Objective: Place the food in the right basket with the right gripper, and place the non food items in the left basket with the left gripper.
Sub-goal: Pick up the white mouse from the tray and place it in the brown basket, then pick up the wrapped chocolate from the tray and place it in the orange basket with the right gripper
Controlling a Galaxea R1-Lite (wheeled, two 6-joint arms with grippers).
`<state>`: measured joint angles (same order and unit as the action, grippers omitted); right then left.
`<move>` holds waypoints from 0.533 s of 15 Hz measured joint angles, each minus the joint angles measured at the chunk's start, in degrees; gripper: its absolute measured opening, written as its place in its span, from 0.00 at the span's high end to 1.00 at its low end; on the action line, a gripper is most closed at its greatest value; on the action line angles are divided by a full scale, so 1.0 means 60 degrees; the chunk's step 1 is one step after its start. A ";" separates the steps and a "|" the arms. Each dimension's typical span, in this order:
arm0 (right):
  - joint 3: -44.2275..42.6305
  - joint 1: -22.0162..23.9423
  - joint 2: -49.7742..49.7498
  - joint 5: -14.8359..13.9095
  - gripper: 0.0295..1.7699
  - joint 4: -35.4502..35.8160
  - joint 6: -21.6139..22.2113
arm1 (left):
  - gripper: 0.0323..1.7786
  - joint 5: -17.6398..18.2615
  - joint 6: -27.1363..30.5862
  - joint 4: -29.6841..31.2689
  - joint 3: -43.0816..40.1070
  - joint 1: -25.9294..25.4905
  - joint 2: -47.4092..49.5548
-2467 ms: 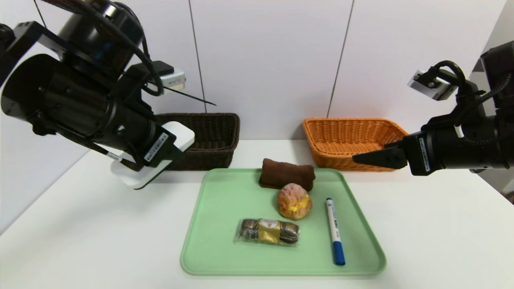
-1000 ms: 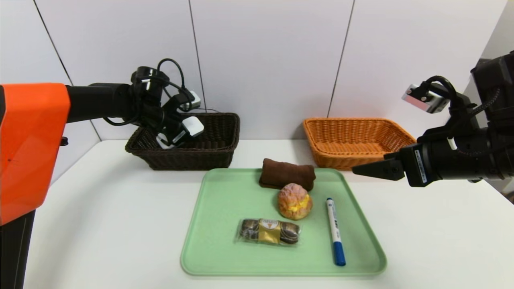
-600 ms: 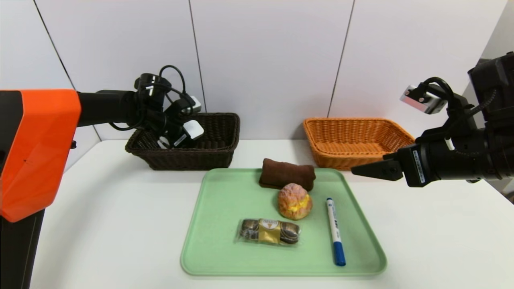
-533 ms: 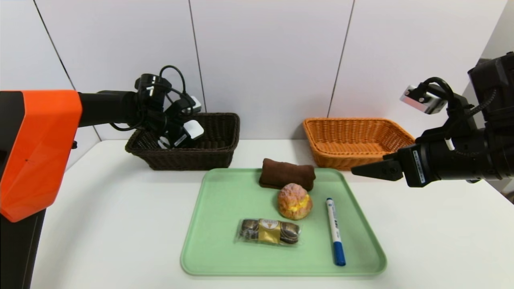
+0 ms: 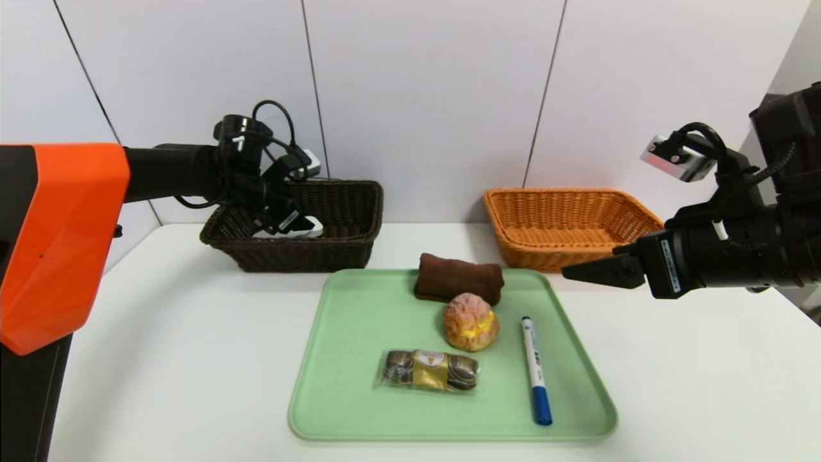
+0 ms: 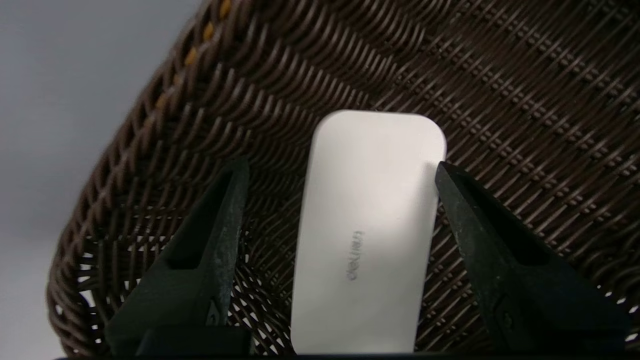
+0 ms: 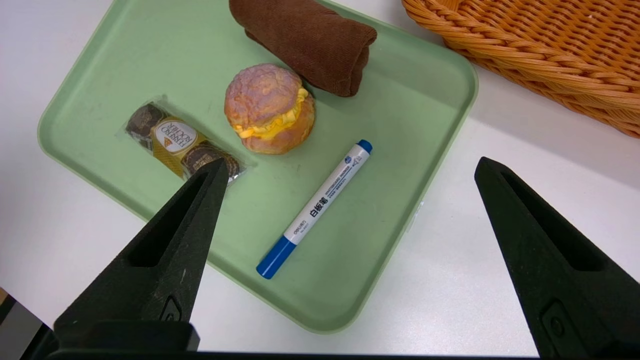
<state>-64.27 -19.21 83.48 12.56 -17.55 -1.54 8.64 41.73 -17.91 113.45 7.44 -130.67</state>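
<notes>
On the near part of the white tabletop (image 5: 160, 359) sits a pale green plastic tray with rounded corners (image 5: 340, 398), carrying four items. Closest to the camera lie a clear-wrapped pack of dark chocolates with a gold label (image 5: 428, 370) and, toward the tray's right side, a white marker pen with a blue cap (image 5: 535, 368), its capped end pointing at the near rim. Just behind the chocolates stands a round golden-pink cream puff with yellow filling (image 5: 471, 322), touching or almost touching a dark brown rolled towel (image 5: 458, 279) at the tray's far edge.

Over the table to the tray's right, the right gripper (image 7: 345, 175) hangs in the air — its black jaws spread wide, nothing between them, the marker and the tray's right rim showing below in its wrist view.

Farther back, near the white panelled wall (image 5: 423, 96), stand two baskets well apart: a rectangular orange woven wicker basket with flared sides (image 5: 571, 224) on the right and a rectangular dark brown woven wicker basket (image 5: 340, 218) on the left. The left gripper (image 6: 340, 170) reaches into the brown one, its jaws parted — a flat white rounded-rectangle case (image 6: 367, 230) lies flat on the woven bottom between them, clear of one fingertip and right at the other.
</notes>
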 joint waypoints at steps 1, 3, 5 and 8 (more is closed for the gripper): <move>0.0004 0.0000 -0.0008 0.0002 0.04 0.0000 -0.0004 | 0.23 -0.0004 -0.0065 0.0106 0.0000 0.0000 0.0055; 0.0041 0.0000 -0.0037 0.0002 0.04 0.0014 -0.0004 | 0.19 0.0000 -0.0252 0.0118 0.0000 0.0000 0.0256; 0.0087 0.0010 -0.0081 -0.0004 0.04 0.0221 0.0010 | 0.16 0.0002 -0.0864 0.0077 -0.0008 0.0000 0.0634; 0.0118 0.0002 -0.0110 -0.0211 0.04 0.0463 0.0008 | 0.12 0.0002 -0.2572 -0.0217 -0.0041 0.0161 0.1520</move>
<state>-63.56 -19.20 82.82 11.29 -14.77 -1.49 8.66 26.30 -19.21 113.20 8.40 -121.55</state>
